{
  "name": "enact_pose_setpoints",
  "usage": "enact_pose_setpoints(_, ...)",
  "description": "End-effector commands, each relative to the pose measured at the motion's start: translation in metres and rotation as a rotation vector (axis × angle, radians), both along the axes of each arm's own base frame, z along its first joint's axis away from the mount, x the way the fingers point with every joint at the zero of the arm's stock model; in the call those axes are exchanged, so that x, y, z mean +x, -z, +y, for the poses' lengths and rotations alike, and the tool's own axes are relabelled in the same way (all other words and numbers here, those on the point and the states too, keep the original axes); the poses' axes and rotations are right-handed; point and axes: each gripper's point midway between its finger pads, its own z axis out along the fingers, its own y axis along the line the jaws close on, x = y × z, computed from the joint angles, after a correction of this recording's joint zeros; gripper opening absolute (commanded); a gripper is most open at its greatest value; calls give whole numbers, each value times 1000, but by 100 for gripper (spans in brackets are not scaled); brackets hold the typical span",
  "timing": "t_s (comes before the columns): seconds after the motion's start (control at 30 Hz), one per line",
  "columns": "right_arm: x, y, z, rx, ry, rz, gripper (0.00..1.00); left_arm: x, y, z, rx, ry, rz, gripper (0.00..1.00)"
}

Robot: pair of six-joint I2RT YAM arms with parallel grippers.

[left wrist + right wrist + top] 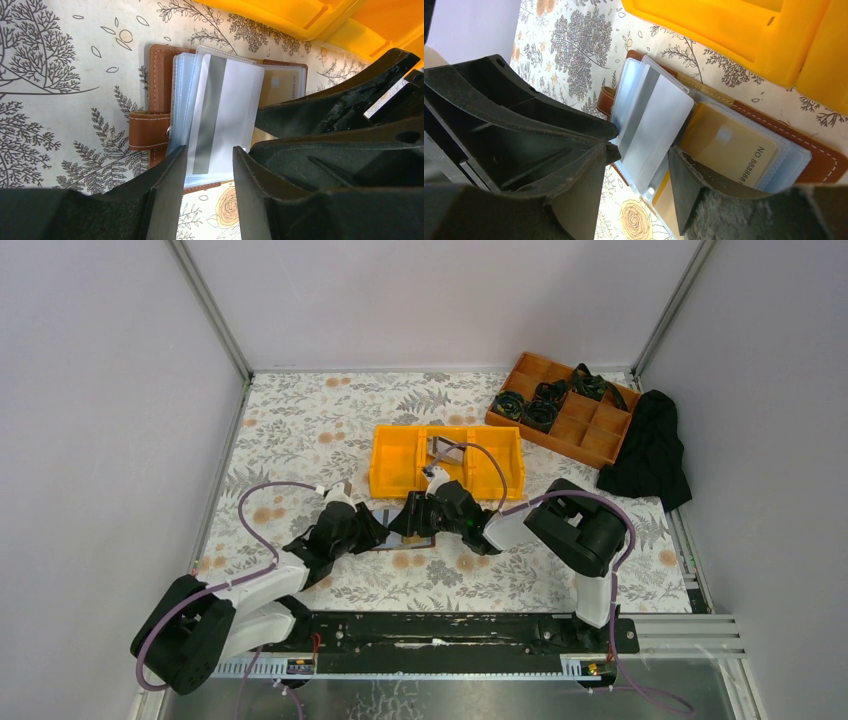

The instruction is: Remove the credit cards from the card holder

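The brown leather card holder lies open on the floral table, its clear sleeves fanned out. A silvery credit card with a dark stripe stands out of the sleeves; it also shows in the right wrist view. A tan credit card marked "NO.8888" sits in a sleeve on the right page. My left gripper is open, its tips astride the striped card's near end. My right gripper is open over the sleeves' edge, one finger over the tan card. In the top view both grippers meet over the holder and hide most of it.
A yellow divided bin stands just behind the holder and holds a small object in its middle compartment. A wooden divided tray with dark rolled items sits at the back right. A black cloth lies beside it. White walls enclose the table.
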Motion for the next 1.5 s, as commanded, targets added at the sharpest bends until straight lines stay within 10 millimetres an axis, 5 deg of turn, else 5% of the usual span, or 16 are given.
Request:
enact_pose_setpoints(0.0,-3,3,-2,-5,-28,1,57,-10,16,8,30,3,46,47)
enact_pose_setpoints(0.2,-18,-30,13,180,-115,-7,56,-10,18,7,32,9,52,47)
enact_pose_setpoints(0.47,-22,-41,18,235,-147,-20,56,-10,17,6,29,15,51,47)
enact_pose_setpoints(1.27,-21,-33,40,266,-207,33,51,-12,21,5,23,17,57,47)
enact_pose_setpoints(1.47,-19,-28,27,221,-160,20,46,-12,23,6,25,8,67,47)
